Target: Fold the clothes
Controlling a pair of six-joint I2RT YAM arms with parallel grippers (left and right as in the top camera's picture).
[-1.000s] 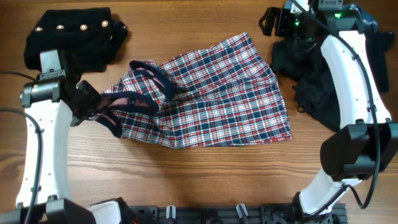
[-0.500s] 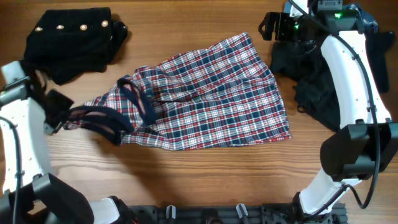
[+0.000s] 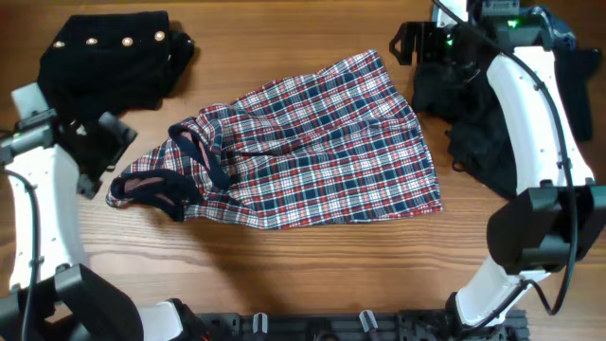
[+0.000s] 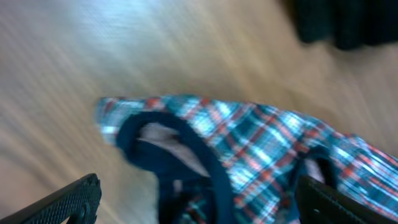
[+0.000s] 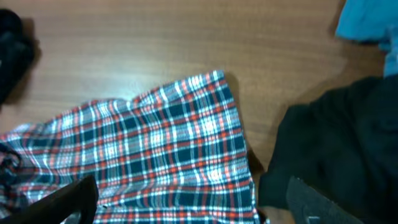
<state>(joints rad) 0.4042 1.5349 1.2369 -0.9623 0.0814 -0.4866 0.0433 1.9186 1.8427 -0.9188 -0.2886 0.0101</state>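
While the plaid cloth (image 3: 322, 142) is lying spread across the middle of the wooden table (image 3: 312, 275), its end toward the left edge is bunching into a tangle of navy-edged loops (image 3: 194, 161), so it is not yet lying flat enough to fold. The left gripper (image 3: 99, 156) is hovering just beside that bunched end, near the left edge. Its fingers (image 4: 68, 202) are standing spread wide with nothing between them, and from that placing it seems to be lining up to take or tug out the tangle. The right gripper (image 3: 414, 43) is hanging near the far right corner, over the plaid's far corner where it is meeting a black garment (image 3: 478, 123). Its fingers (image 5: 62, 202) are likewise gaping and holding nothing. A teal-blue piece (image 5: 367, 22) is showing at the far right corner, and the studded black garment (image 3: 104, 57) is sitting bundled at the far left corner, well apart from the work. Folding proper is probably waiting on smoothing.
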